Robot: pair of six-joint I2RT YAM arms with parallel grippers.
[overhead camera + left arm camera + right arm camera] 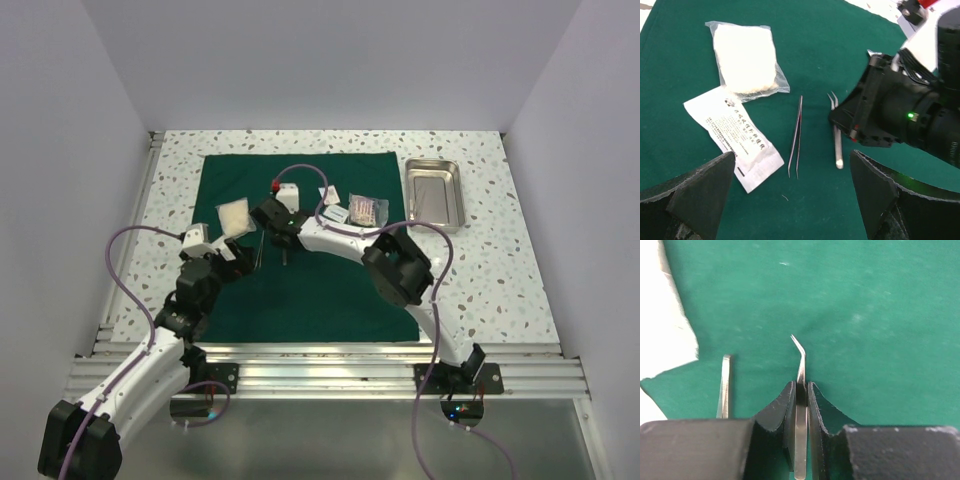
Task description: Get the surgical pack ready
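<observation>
The surgical pack [300, 280] is a dark green sheet spread flat in the middle of the bench [500, 280], not folded at all yet. Instruments and packets are scattered across its far half.

The right hand [801, 388] is down on the cloth with both fingers pressed together on the curved tweezers [800, 357]. The bent tip pokes out ahead of the pads. I can't tell whether the tool is clear of the fabric.

Just beside it lie the straight tweezers [796, 135], then a paper packet [735, 135] and a gauze pouch [746, 60] touching it. The left hand [792, 160] hovers over that group with its fingers spread wide apart, holding nothing. The steel tray [433, 192] sits off the sheet on the bench, to the right.

Now the risks:
- **Slipping:** that's a thin, slick strip of metal in a narrow pinch, so it could swivel or slide out on a lift.
- **Snagging:** the hooked tip sits low, so it could catch the weave and rumple the sheet.
- **Knocking:** the straight tweezers are close enough to get nudged.
- **Collision:** the 2 arms are crowded together, so a careless swing could bring a bump.
</observation>
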